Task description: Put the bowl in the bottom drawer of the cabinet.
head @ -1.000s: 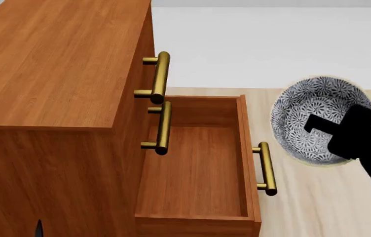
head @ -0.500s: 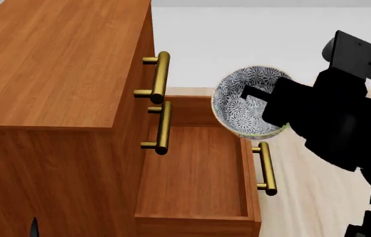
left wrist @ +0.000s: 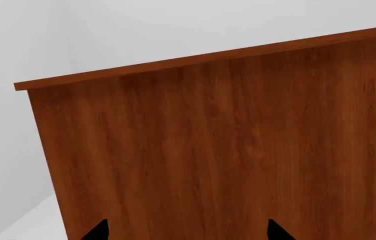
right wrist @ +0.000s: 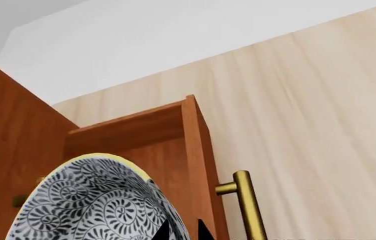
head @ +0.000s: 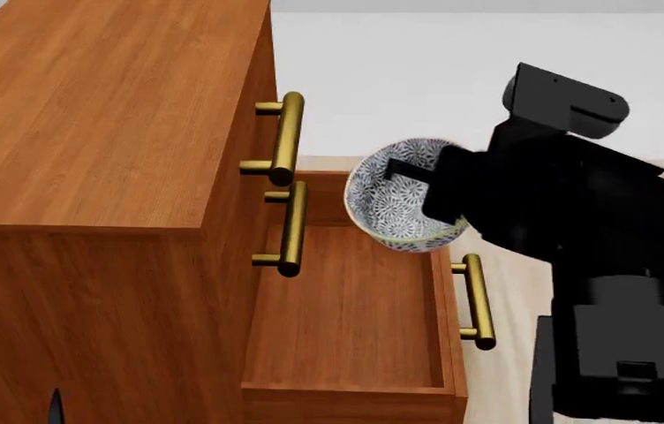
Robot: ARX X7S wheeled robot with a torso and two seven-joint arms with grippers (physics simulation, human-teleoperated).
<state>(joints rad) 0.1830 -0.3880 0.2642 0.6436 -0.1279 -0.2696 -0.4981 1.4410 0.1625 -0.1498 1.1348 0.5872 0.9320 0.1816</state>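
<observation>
my right end effector (head: 409, 181) clamped on the bowl (head: 397, 196) rim | bowl tilted, held above the far end of the open bottom drawer (head: 350, 309) of the cabinet (head: 96, 132) | my left end effector (left wrist: 186, 231) beside cabinet wall, fingertips spread apart, holding nothing

Reddish-brown wood-grain, smooth satin finish on the cabinet (head: 96, 115) and bottom drawer (head: 350, 309), shiny brass bar handle (head: 475, 300), glazed ceramic-looking patterned bowl (head: 397, 208), matt black right gripper (head: 426, 190), pale wood tabletop (right wrist: 308, 115).
</observation>
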